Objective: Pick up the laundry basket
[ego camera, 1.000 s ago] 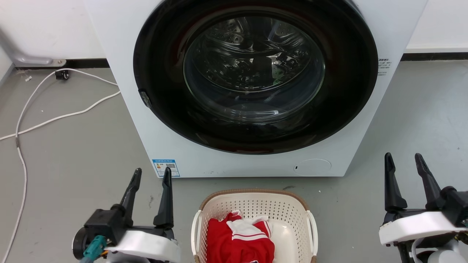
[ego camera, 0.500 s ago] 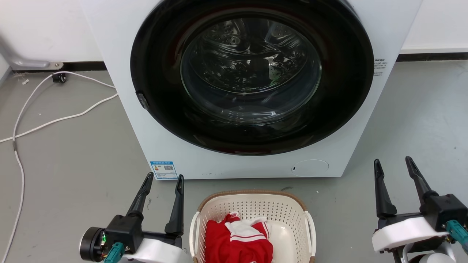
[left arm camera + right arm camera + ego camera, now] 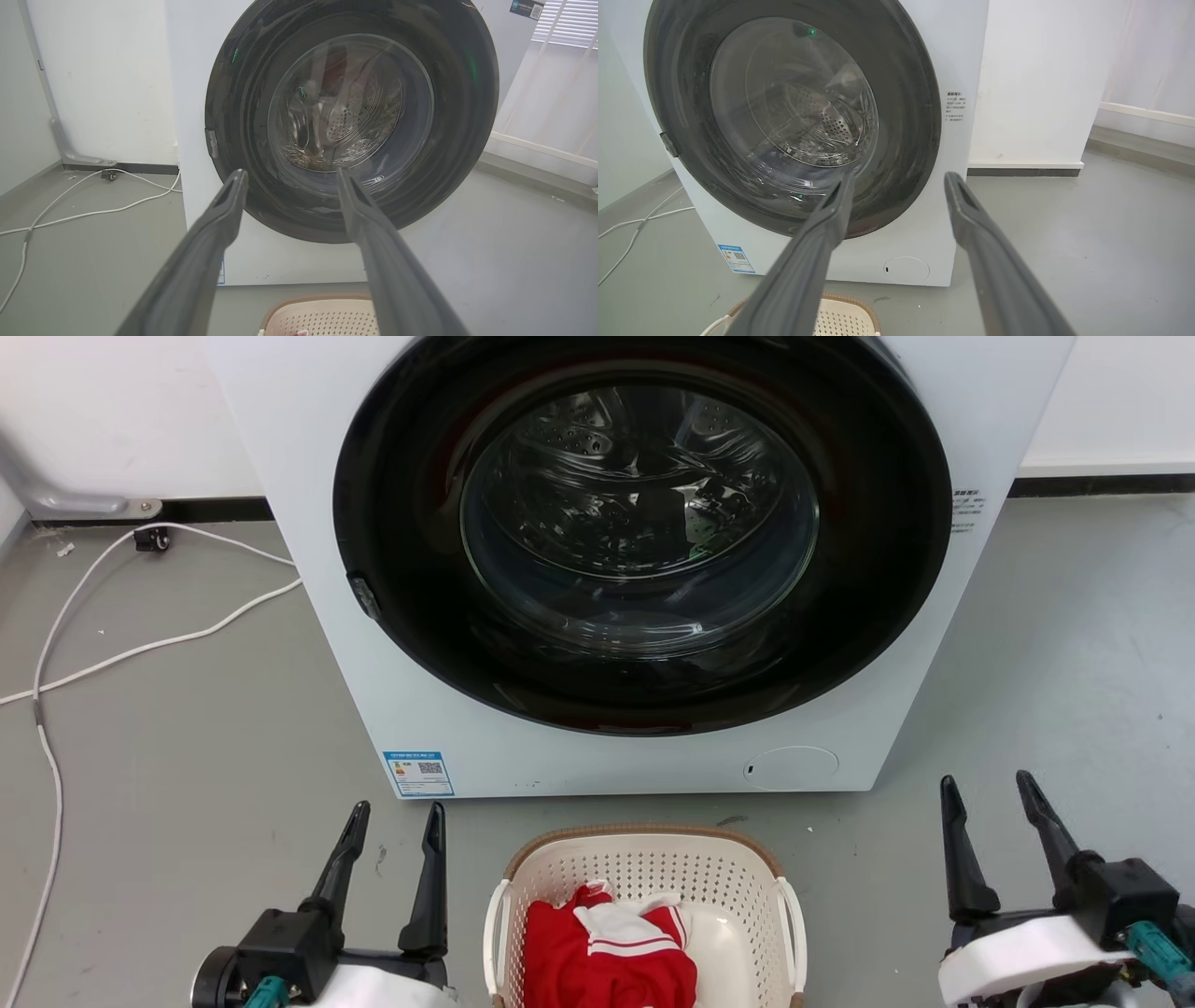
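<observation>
Sitting on the grey floor [image 3: 187,756] just in front of a white front-loading washing machine [image 3: 560,765], the laundry basket [image 3: 644,870] is holding a crumpled red and white garment [image 3: 607,957], with its brown rim and two white side handles showing from above. The left tool [image 3: 397,812] is hovering near the basket's left side, touching nothing, its two long dark fingers spread apart and pointing toward the machine with nothing between them. The right tool [image 3: 986,782] is hanging out on the basket's right, well apart from it, its fingers likewise spread and empty. Both wrist views are looking along the parted fingers at the machine's round dark glass door [image 3: 644,523], which is facing the robot, while the basket's far rim is peeking in at the bottom edge of each. A white cable [image 3: 140,639] is trailing across the floor to the left of the machine.
</observation>
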Robot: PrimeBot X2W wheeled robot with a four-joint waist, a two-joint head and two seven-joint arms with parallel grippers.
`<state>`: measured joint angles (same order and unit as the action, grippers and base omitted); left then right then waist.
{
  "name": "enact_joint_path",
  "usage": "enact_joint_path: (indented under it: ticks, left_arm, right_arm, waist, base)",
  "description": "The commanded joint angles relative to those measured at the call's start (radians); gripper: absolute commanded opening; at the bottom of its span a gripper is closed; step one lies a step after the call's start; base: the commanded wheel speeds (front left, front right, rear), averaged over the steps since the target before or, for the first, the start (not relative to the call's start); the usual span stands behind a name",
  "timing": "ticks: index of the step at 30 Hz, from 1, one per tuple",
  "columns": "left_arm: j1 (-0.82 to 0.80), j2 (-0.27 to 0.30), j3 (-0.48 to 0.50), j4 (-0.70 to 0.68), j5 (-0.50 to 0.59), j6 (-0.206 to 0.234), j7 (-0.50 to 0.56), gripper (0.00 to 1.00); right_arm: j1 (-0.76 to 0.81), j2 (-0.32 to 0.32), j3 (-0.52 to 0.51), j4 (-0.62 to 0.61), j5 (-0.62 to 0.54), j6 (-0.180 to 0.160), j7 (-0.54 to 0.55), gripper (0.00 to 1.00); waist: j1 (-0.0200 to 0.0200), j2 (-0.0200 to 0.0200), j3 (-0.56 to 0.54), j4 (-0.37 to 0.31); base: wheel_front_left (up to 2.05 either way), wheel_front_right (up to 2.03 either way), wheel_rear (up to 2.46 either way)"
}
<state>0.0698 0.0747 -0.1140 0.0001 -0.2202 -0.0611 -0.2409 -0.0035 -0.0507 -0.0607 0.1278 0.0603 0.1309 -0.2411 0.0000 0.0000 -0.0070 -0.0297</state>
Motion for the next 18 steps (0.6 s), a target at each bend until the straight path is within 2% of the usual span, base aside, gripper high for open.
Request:
enact_joint_path:
  ticks: [1,11,18]
  left_arm:
    - [0.012,-0.007,0.006,0.009,0.033,-0.017,-0.009,1.00]
    - [0.018,-0.019,-0.003,0.063,0.132,-0.051,-0.026,1.00]
    - [0.004,-0.022,0.014,0.075,0.126,-0.058,-0.026,1.00]
  right_arm:
    - [0.009,0.000,0.006,0.005,-0.028,0.000,-0.009,1.00]
    - [0.000,0.001,0.016,0.032,-0.077,0.000,-0.025,1.00]
    - [-0.008,0.001,0.014,0.037,-0.073,0.000,-0.024,1.00]
  waist:
    - [0.0000,0.0000,0.000,-0.001]
    - [0.0000,0.0000,0.002,-0.005]
    - [0.0000,0.0000,0.007,0.000]
  base:
    - [0.00,0.00,0.00]
    - [0.00,0.00,0.00]
    - [0.00,0.00,0.00]
